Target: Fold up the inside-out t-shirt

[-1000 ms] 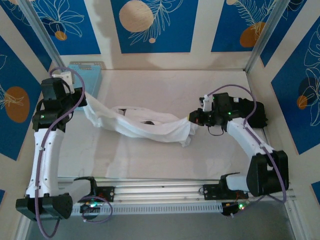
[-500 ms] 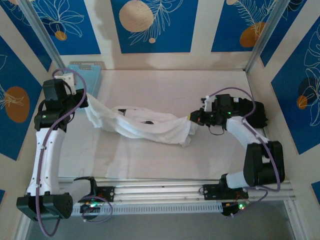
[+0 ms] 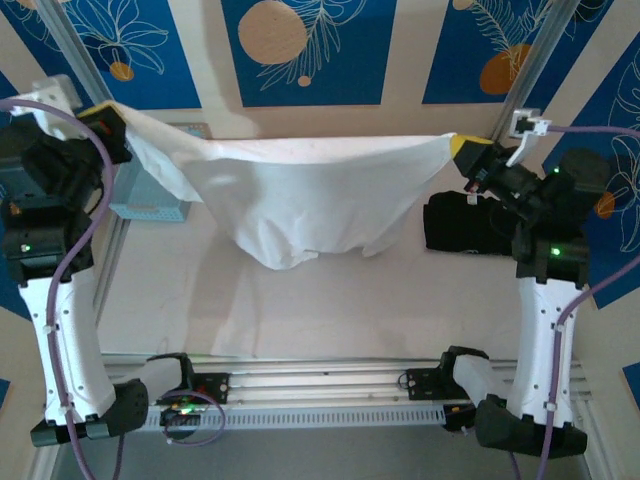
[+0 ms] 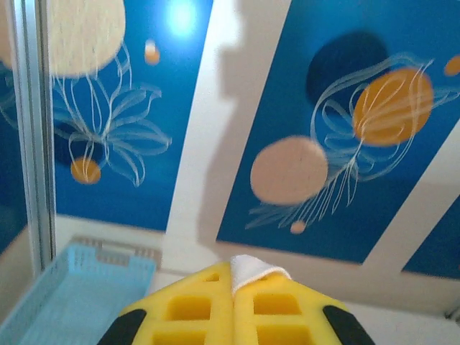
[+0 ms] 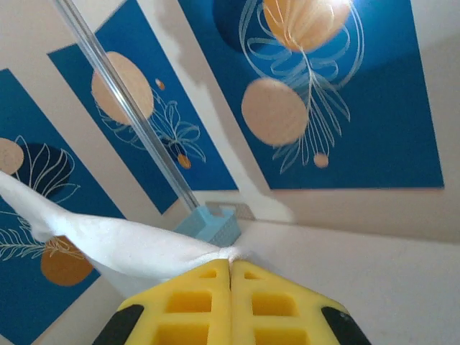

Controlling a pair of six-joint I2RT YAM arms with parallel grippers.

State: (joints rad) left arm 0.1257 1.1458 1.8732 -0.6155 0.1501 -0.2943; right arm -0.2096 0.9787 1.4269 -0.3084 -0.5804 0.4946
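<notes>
The white inside-out t-shirt (image 3: 300, 195) hangs in the air, stretched wide between both raised arms, its lower part sagging toward the table. My left gripper (image 3: 108, 112) is shut on its left corner at the upper left; in the left wrist view a small white fold (image 4: 253, 270) pokes out between the closed yellow fingers (image 4: 194, 309). At the upper right, my right gripper (image 3: 462, 147) is shut on the other corner, and the cloth (image 5: 108, 241) runs off to the left from the pressed-together yellow pads (image 5: 266, 305).
A black folded garment (image 3: 465, 225) lies on the table (image 3: 300, 310) at the right, under the right arm. A light blue basket (image 3: 150, 190) stands at the back left corner. Patterned blue walls and metal posts enclose the table.
Both arms have risen and spread apart, lifting the t-shirt off the table from a twisted heap into a taut hanging sheet. The black garment is now uncovered.
</notes>
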